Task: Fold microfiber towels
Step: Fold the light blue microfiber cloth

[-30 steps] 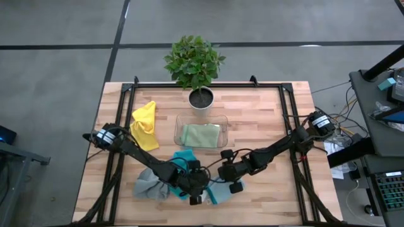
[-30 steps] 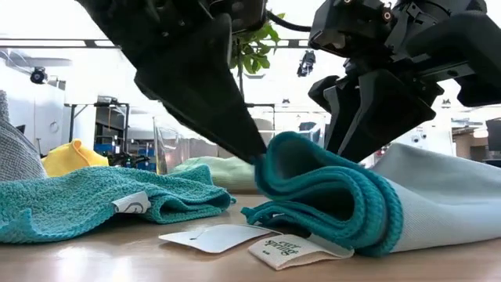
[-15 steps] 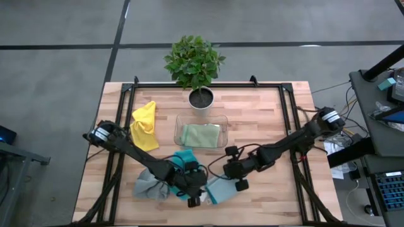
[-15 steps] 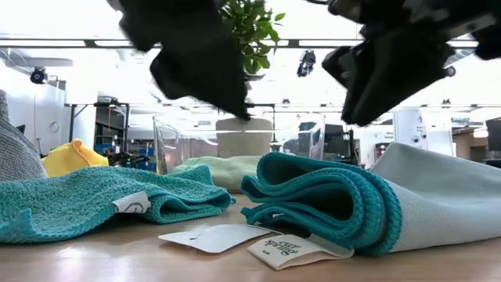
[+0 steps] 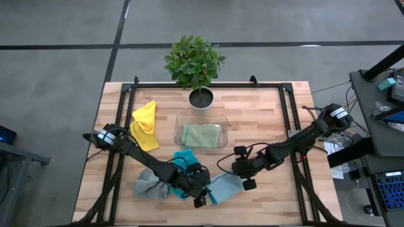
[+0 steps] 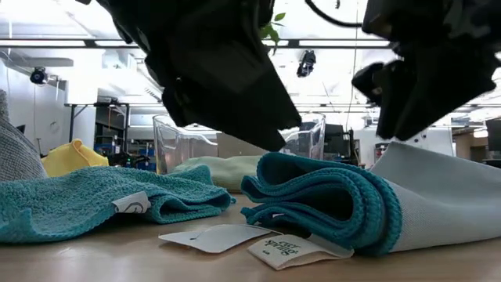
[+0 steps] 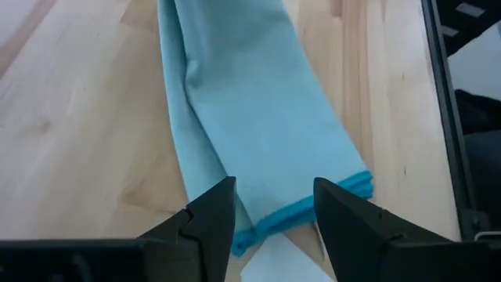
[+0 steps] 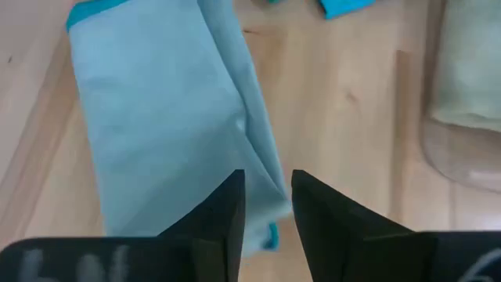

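Observation:
The light blue towel (image 5: 222, 186), edged in teal, lies folded in a long strip on the table near the front edge; it also shows in the low view (image 6: 337, 200). My left gripper (image 5: 201, 200) is open just above the strip's near end (image 7: 274, 196). My right gripper (image 5: 248, 183) is open above the strip's right side (image 8: 268, 184), clear of it. The teal towel (image 5: 185, 159) and the grey towel (image 5: 145, 183) lie crumpled to the left. The yellow towel (image 5: 145, 125) lies at the far left. The sage green towel (image 5: 201, 134) lies folded in the clear tray. My left gripper hangs over the top of the towel's rolled fold (image 6: 274, 159), fingers pointing down. In the low view its tip stands right at the fold; I cannot tell whether it touches.
A clear plastic tray (image 5: 177, 121) stands mid-table, and a potted plant (image 5: 201, 98) behind it. White care labels (image 6: 286, 251) lie in front of the fold. Black frame rails run along the table's left and right sides. Bare wood lies to the right of my right gripper.
Both grippers have lifted off the towel's fold. My right gripper has gone up and toward the table's right edge. My left gripper has come back down over the fold. The folded towel has stayed in place.

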You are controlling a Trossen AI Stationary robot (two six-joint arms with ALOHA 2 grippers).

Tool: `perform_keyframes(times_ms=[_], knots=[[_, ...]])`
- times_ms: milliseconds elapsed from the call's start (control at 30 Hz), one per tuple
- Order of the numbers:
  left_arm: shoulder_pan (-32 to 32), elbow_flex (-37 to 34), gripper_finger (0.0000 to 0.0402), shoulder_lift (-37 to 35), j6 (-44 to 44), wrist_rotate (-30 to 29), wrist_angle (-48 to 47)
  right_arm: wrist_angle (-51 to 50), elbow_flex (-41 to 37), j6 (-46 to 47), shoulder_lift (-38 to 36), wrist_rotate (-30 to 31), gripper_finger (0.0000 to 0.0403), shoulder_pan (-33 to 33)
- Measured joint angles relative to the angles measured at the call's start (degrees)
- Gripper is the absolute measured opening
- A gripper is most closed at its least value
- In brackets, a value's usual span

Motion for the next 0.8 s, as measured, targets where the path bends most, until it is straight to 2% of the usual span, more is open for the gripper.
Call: perform_keyframes(times_ms=[200,400,533,700,800], knots=[[0.05,-0.15,0.0157,1.20,-2.32,0.18,0.42,2.44,-1.77,-0.63,1.26,0.45,0.0088,-0.56],[0.07,-0.30,0.0144,2.19,-2.78,1.31,0.81,3.07,-1.80,-0.71,1.89,0.01,0.0034,-0.63],[0.07,-0.35,0.0104,2.50,-1.50,1.90,1.73,2.85,-1.84,-1.04,1.68,-0.07,0.0011,-0.48],[0.11,-0.31,0.0016,1.72,2.48,1.90,0.89,2.51,-1.77,-1.58,0.15,0.35,0.0009,-0.75],[0.12,-0.78,0.0008,0.90,3.48,0.64,0.93,1.09,-2.10,-2.17,0.18,0.62,0.0009,-1.65]])
